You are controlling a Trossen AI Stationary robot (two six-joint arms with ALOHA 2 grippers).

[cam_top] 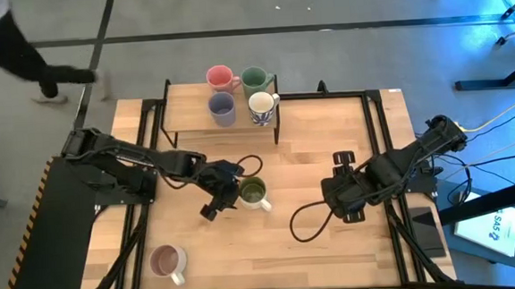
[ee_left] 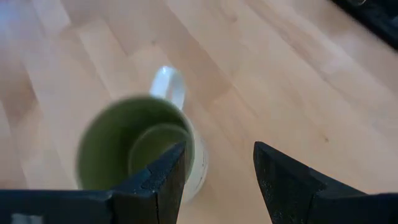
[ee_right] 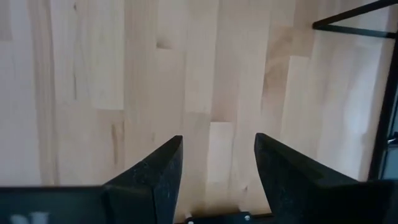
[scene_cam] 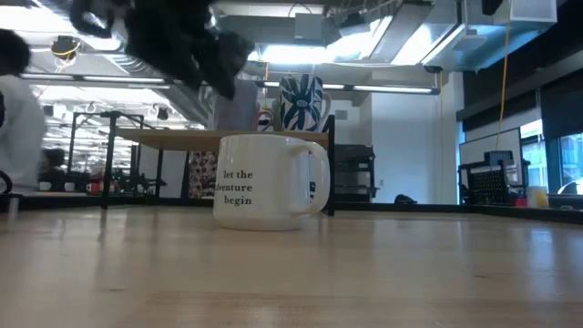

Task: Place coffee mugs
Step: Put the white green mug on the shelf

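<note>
- Cream mug with olive-green inside (ee_left: 140,149), mid-surface: left end effector (ee_left: 217,180) hovers above it, fingers spread, one finger over the rim, nothing held.
- Risk: an off-centre descent could strike the rim and tip or push the mug.
- Right end effector (ee_right: 217,177): spread, empty, near the surface's right edge.

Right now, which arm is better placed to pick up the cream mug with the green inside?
Left. Its end effector hangs open right beside the cream mug, one finger at the rim. The right end effector is open over bare table, farther off.
</note>
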